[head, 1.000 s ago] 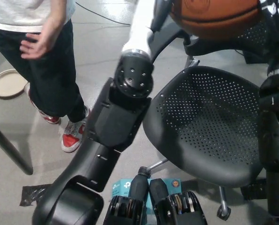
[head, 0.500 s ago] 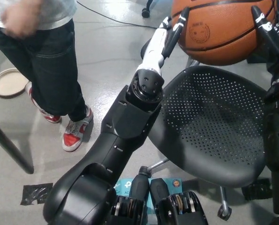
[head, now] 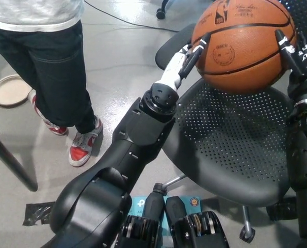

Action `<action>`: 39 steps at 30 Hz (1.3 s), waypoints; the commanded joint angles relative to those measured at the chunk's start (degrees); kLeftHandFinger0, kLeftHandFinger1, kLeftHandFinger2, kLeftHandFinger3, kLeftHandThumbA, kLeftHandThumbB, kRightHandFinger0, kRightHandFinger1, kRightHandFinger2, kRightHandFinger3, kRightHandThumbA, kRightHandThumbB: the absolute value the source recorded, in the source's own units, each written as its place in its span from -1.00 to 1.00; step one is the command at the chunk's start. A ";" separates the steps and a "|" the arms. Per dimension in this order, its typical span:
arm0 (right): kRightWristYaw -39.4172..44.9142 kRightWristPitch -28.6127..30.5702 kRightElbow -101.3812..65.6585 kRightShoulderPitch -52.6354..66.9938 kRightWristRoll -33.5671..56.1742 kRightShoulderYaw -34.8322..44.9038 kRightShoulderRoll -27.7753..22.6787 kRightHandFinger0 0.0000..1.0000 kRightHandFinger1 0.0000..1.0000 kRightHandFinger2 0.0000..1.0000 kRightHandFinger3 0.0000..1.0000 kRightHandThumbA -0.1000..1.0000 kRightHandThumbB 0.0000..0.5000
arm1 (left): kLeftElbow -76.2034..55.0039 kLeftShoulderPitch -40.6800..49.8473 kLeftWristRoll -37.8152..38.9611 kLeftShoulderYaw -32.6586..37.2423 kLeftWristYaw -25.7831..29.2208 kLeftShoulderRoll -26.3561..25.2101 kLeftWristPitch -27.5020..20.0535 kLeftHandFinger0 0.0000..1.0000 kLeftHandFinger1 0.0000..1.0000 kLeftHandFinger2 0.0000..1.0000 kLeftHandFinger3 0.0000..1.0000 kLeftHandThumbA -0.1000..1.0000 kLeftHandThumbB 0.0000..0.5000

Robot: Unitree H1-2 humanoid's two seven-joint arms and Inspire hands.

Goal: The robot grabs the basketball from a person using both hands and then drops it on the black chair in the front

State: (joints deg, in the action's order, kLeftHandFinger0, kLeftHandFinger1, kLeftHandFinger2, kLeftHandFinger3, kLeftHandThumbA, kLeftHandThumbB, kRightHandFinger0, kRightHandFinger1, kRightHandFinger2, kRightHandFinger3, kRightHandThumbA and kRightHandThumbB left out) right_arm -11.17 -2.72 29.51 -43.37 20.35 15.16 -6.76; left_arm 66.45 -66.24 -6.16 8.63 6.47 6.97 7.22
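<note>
Both arms outstretched, left hand (head: pixel 187 54) and right hand (head: pixel 297 51) clamped on basketball (head: pixel 243 44) above black chair (head: pixel 230 150).

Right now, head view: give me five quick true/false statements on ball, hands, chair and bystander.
1. The basketball is held between both hands. True.
2. The left hand is on the ball's right side in the picture. False: it is on the left; the right hand is on the right.
3. The ball is above the black chair. True.
4. The person is gripping the ball. False: the person stands apart at left.
5. The chair seat is solid. False: it is perforated.
</note>
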 commanded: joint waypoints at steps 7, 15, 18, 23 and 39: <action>9.31 0.53 0.75 -3.11 1.96 1.63 -10.65 1.00 1.00 1.00 1.00 1.00 -0.09 | -3.93 -1.54 -0.10 0.19 -9.15 -8.33 -9.95 1.00 1.00 1.00 1.00 1.00 0.07; 10.25 0.12 -1.22 -1.38 1.79 3.29 -15.86 1.00 1.00 1.00 1.00 1.00 -0.20 | -8.24 1.27 0.16 -0.74 -10.93 -15.92 -9.63 1.00 1.00 1.00 1.00 1.00 -0.03; 10.93 0.73 -2.89 -0.83 2.49 4.70 -17.33 1.00 1.00 1.00 1.00 1.00 -0.04 | -12.12 3.92 3.32 -3.42 -14.04 -18.96 -9.76 1.00 1.00 1.00 1.00 1.00 -0.13; 10.40 -0.04 -9.13 0.45 0.91 4.51 -17.53 1.00 1.00 1.00 1.00 1.00 0.08 | -19.35 7.70 5.05 -5.29 -17.18 -20.65 -7.70 1.00 1.00 1.00 1.00 1.00 -0.12; 11.45 -5.15 -40.30 21.11 -2.45 -3.12 -11.78 1.00 1.00 1.00 1.00 1.00 -0.11 | -61.31 37.18 33.56 -17.89 -27.76 -17.12 14.84 1.00 1.00 1.00 1.00 1.00 0.03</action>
State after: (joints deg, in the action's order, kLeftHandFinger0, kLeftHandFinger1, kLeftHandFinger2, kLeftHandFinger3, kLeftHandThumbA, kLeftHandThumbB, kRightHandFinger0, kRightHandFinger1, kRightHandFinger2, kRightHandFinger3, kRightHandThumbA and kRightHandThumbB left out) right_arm -1.45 -6.33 -0.46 -28.60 20.61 15.14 -19.90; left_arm 20.51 -37.14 6.23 -2.33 -13.99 -11.43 8.01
